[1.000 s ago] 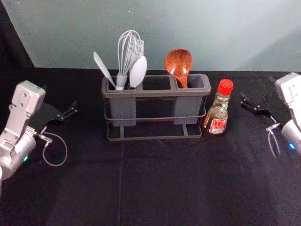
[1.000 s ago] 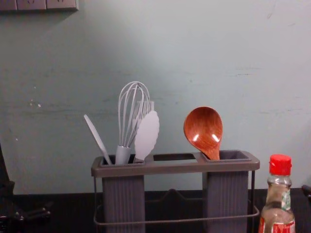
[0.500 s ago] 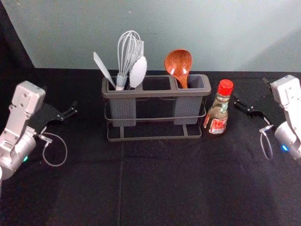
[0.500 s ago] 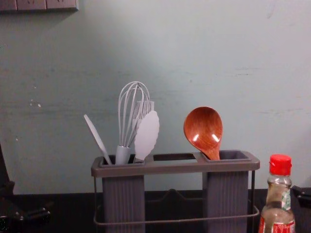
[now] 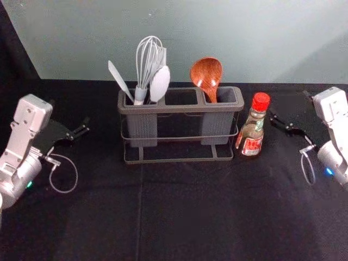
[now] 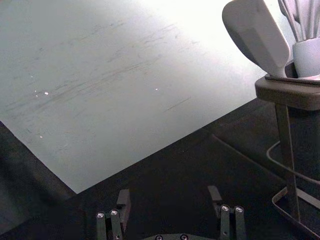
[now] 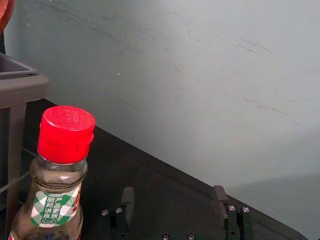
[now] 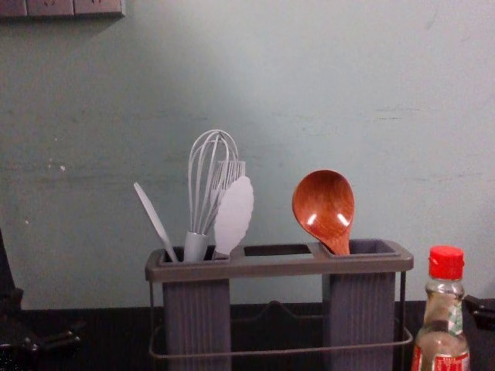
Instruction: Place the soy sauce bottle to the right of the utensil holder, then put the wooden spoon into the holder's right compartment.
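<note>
Glossy wooden spoon (image 5: 206,72) in ribbed holder (image 5: 179,108); glass bottle (image 5: 253,130), three o'clock; right claw (image 5: 290,103) beyond, spread, closer than before; left claw (image 5: 69,111), nine o'clock, spread.

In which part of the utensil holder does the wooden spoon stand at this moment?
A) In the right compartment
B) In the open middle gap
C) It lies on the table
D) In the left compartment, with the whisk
A: the wooden spoon rises from the right compartment, on the side where the soy sauce bottle stands.

Chest view: bottle (image 8: 443,317) cropped below, spoon (image 8: 323,207) partly hidden
</note>
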Controlling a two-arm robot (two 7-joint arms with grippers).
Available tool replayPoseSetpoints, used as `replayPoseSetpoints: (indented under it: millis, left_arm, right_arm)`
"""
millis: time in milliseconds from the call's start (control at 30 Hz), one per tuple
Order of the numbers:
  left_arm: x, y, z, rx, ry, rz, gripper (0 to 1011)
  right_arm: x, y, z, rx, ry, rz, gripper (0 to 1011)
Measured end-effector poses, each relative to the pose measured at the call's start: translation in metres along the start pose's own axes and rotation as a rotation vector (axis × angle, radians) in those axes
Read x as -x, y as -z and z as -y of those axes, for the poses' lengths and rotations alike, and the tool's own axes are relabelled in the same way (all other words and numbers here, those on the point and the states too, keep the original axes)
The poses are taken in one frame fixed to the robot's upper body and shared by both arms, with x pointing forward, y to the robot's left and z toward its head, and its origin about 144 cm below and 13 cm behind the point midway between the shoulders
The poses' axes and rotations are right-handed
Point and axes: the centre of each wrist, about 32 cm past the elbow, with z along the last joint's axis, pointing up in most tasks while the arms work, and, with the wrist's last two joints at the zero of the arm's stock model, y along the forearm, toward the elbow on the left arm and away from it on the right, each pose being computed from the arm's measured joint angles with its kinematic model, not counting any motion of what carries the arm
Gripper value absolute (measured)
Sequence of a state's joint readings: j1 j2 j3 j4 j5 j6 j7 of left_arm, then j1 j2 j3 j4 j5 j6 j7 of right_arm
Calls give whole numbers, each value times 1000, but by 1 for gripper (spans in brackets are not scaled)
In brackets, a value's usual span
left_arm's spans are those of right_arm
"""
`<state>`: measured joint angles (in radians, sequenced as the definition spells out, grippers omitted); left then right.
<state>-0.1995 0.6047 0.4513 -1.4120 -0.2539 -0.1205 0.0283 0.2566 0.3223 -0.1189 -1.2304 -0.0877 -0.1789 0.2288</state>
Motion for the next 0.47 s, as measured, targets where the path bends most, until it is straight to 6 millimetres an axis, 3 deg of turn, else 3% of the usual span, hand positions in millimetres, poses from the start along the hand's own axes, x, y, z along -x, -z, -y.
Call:
replayPoseSetpoints:
  millis: [467]
  left_arm:
    - [0,0,0,0,0,0,1011]
  right_arm:
    - [0,0,0,1,-2,3,1003]
